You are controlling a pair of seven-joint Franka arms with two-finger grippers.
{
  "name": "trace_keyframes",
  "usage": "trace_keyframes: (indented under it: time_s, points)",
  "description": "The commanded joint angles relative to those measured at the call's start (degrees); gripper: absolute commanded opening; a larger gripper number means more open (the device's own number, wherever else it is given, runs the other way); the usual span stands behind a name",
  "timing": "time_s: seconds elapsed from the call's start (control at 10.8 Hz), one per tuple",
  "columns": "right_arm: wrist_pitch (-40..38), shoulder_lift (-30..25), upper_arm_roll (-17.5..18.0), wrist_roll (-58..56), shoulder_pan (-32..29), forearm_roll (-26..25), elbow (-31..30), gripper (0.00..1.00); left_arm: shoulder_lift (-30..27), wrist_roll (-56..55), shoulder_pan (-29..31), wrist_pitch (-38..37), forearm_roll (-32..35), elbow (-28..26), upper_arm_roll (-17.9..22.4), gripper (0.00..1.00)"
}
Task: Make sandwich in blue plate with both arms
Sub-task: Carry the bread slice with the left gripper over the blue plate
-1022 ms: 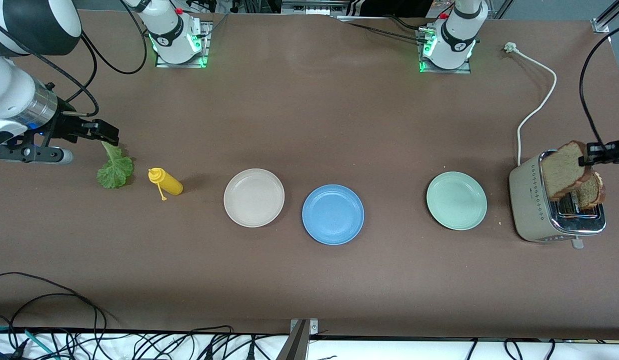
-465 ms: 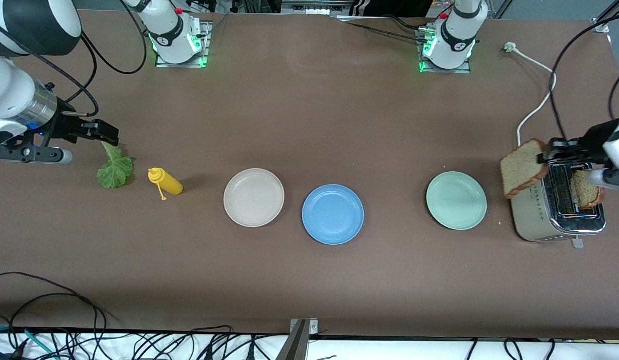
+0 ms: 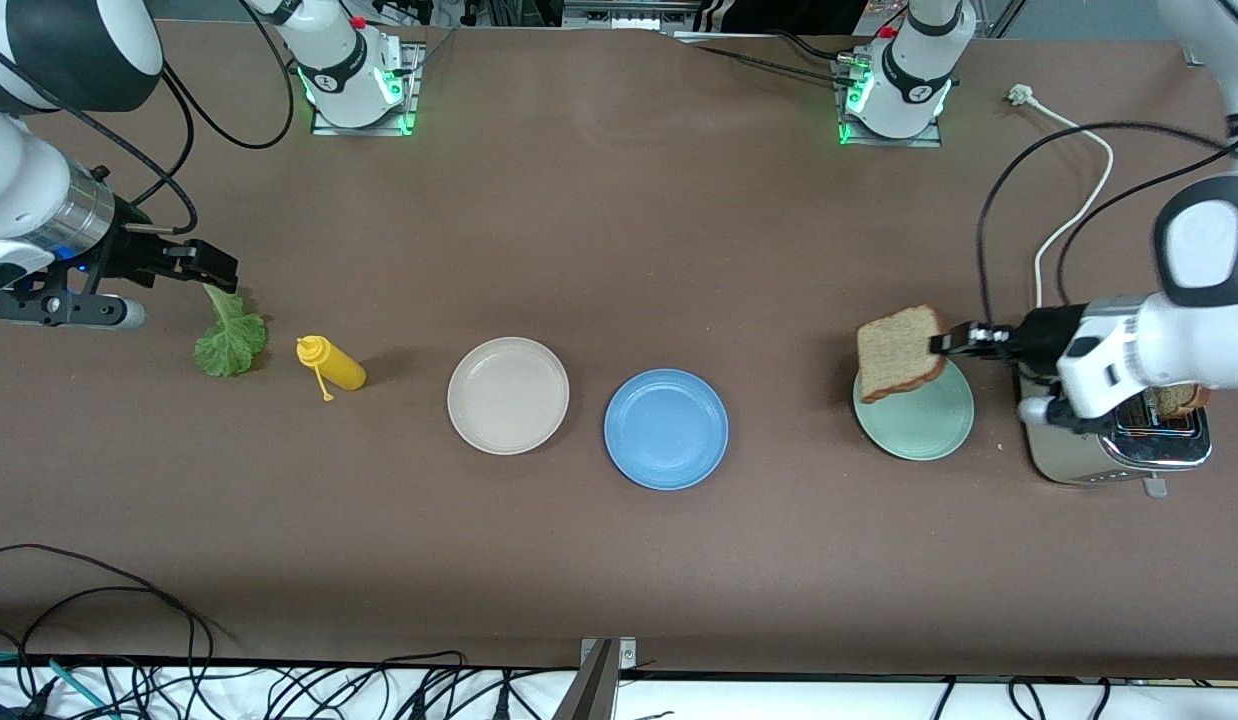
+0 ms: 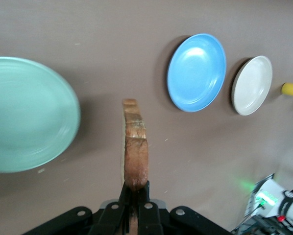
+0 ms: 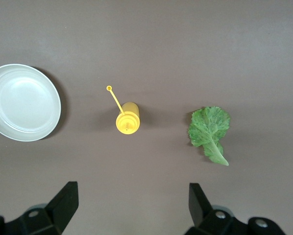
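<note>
My left gripper is shut on the crust edge of a brown bread slice, which hangs upright over the mint-green plate. In the left wrist view the bread slice shows edge-on, pinched in the left gripper. The blue plate lies bare mid-table, and the left wrist view also shows the blue plate. A second bread slice stands in the toaster. A green lettuce leaf lies toward the right arm's end; my right gripper waits open over its stem end, nothing between its fingers. The lettuce shows in the right wrist view, past the right gripper.
A yellow mustard bottle lies beside the lettuce. A beige-white plate sits beside the blue plate, toward the right arm's end. The toaster's white cord runs toward the left arm's base. Cables hang along the table's front edge.
The left arm has carried the bread slice from above the toaster toward the middle of the table; it now hangs over the mint-green plate. The right arm has not moved.
</note>
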Motion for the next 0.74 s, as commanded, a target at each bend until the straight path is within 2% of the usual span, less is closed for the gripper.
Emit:
trace_keyframes:
  time_s: [0.0, 0.19, 0.37, 0.65]
  points:
    - [-0.1, 0.0, 0.1, -0.2, -0.2, 0.3, 0.5, 1.00, 3.9, -2.9, -2.3, 5.6, -9.8, 0.9, -2.2, 0.00]
    - [-0.1, 0.0, 0.1, -0.2, -0.2, 0.3, 0.5, 1.00, 7.9, -3.0, -4.2, 7.9, -19.2, 0.9, -2.2, 0.00]
    - [-0.1, 0.0, 0.1, -0.2, -0.2, 0.3, 0.5, 1.00, 10.3, -3.1, -8.1, 13.5, -20.9, 1.2, -2.2, 0.00]
    - [-0.1, 0.0, 0.1, -0.2, -0.2, 0.1, 0.5, 1.00, 13.8, -3.3, -12.7, 17.6, -32.1, 1.6, -2.2, 0.00]
